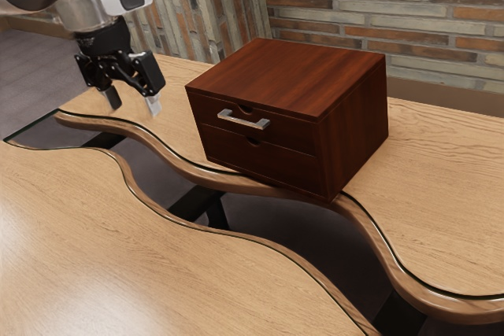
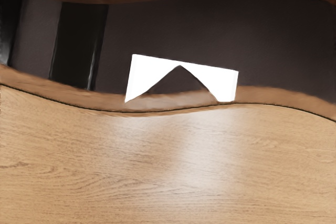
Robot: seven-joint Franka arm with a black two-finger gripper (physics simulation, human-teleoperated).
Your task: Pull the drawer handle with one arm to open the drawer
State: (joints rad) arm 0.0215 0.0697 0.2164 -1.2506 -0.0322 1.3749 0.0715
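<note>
On dark wood drawer [image 1: 288,133], silver bar handle [image 1: 243,120]

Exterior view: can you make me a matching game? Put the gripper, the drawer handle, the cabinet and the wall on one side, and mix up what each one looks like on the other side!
Things:
1. gripper
2. drawer handle
3. cabinet
4. wall

Looks:
A. shiny silver bar
B. black, fingers open
C. bricks
D. dark red-brown wood

Right pairs: 1-B, 2-A, 3-D, 4-C.
</note>
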